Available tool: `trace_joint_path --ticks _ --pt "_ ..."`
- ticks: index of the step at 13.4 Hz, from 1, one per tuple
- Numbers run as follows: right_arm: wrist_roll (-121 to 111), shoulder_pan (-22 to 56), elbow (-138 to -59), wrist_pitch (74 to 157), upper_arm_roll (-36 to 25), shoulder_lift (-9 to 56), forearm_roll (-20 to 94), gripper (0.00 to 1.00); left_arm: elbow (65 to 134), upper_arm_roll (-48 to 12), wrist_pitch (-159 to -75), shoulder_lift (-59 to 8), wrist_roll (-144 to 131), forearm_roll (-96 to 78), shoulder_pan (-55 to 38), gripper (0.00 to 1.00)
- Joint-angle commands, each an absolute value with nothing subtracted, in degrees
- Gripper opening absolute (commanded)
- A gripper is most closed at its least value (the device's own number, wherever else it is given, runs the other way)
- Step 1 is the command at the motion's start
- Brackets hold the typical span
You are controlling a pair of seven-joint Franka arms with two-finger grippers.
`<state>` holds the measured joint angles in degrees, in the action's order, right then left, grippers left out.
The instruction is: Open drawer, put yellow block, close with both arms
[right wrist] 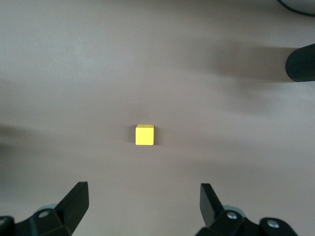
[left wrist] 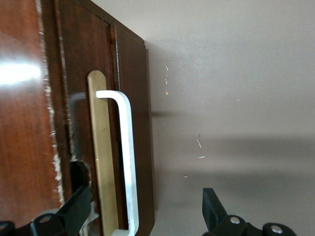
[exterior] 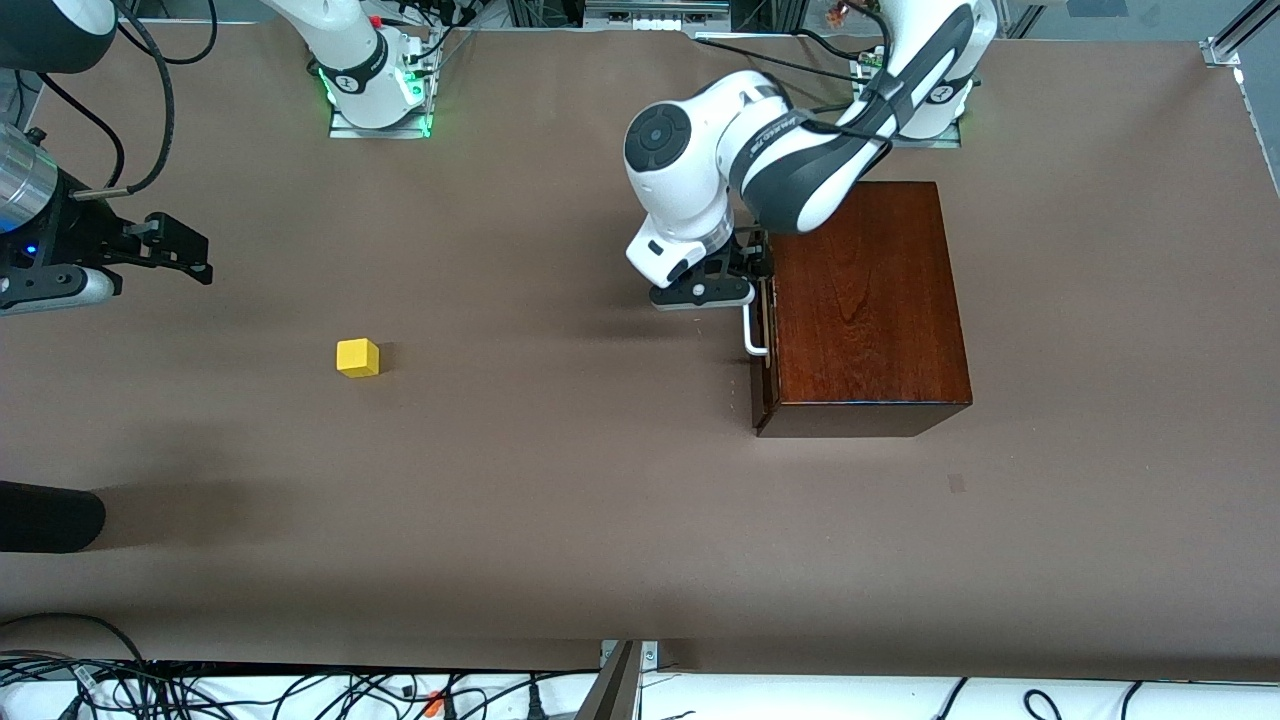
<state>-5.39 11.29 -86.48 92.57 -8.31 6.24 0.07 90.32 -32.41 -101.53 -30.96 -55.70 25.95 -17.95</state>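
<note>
Right now the left gripper (exterior: 752,278) is well above the table at the front of the dark wooden box (exterior: 865,300), which stands toward the left arm's end of the table (exterior: 560,500). Its fingers (left wrist: 74,209) are spread wide, one on each side of the white handle (left wrist: 127,162), and they have closed on nothing. The drawer (exterior: 765,335) is shut, its dark front flush with the box. The yellow block (exterior: 357,357) lies on the bare table toward the right arm's end, well apart from the box and a little nearer to the front camera than the handle. The right gripper (exterior: 185,250) hangs above the table at that same end, beside the block rather than over it; its fingers (right wrist: 74,201) are wide apart and empty, and in the right wrist view the block (right wrist: 144,134) shows between them, lying on the table surface.
</note>
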Motion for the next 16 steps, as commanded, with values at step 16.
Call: trace_joint_path --ticks 16 --pt "-5.4 11.1 -85.3 91.5 -7.9 6.4 -0.1 1.0 90.2 -32.0 -104.1 -36.9 -57.6 32.0 -18.6 1.0"
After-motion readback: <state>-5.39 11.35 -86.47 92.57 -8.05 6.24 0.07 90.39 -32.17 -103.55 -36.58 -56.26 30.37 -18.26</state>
